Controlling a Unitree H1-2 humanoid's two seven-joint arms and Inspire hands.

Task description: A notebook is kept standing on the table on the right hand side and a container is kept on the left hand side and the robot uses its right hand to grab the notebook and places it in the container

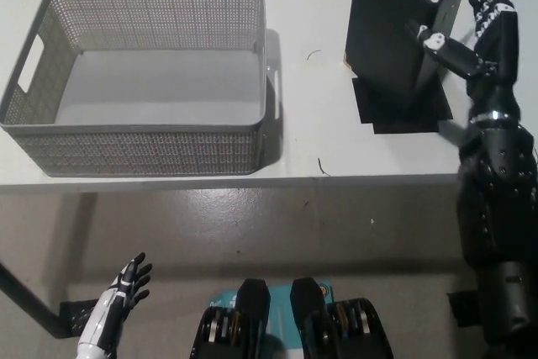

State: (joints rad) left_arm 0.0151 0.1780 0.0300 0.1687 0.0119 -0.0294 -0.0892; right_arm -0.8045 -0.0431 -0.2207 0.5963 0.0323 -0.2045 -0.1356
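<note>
White left hand [126, 287] with black fingertips, black segmented right hand [492, 18]

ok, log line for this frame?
right robot hand: at standing notebook, grasp unclear | container: empty | left robot hand: open, below table

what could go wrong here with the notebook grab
The notebook stands open on its edges, so a nudge from the right robot hand at its right cover may tip it flat before the grip is firm. It also sits far from the container, so a loose hold could drop it along the way. The left robot hand rests low.
</note>
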